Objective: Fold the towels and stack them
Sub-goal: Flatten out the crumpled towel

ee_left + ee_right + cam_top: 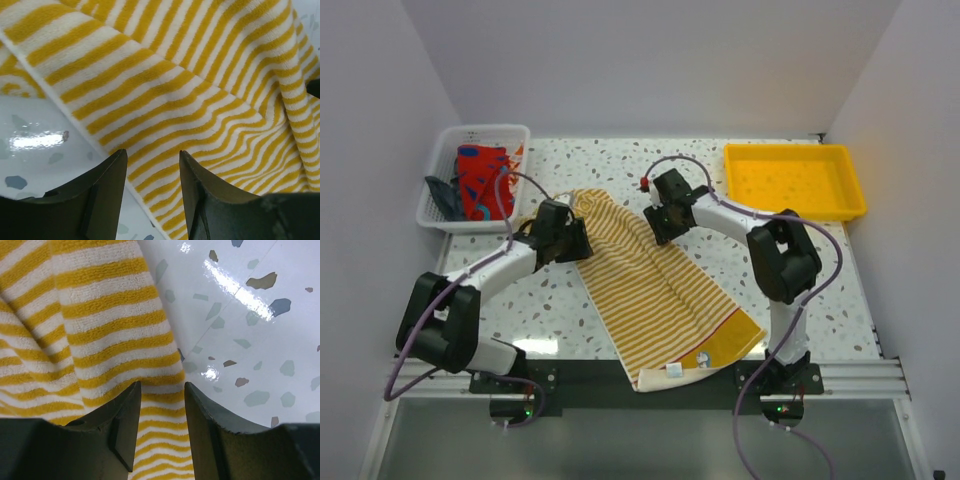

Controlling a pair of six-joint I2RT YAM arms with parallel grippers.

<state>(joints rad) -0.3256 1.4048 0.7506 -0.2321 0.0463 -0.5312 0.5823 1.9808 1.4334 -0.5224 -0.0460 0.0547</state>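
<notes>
A yellow-and-white striped towel (650, 290) lies spread diagonally across the table, and its near end hangs over the front edge. My left gripper (582, 240) is at the towel's left edge near its far end. In the left wrist view the gripper (152, 152) is open, with the towel (175, 75) hem running between the fingers. My right gripper (655, 228) is at the opposite edge. In the right wrist view it (162, 385) is open astride the towel (100, 315) edge. More towels sit in the basket: a red, orange and blue one (480, 180) and a dark one (445, 195).
The white mesh basket (445, 150) stands at the back left. A yellow tray (792, 213) stands at the back right with nothing in it. Speckled tabletop (250, 340) shows right of the towel and also left of it (40, 150).
</notes>
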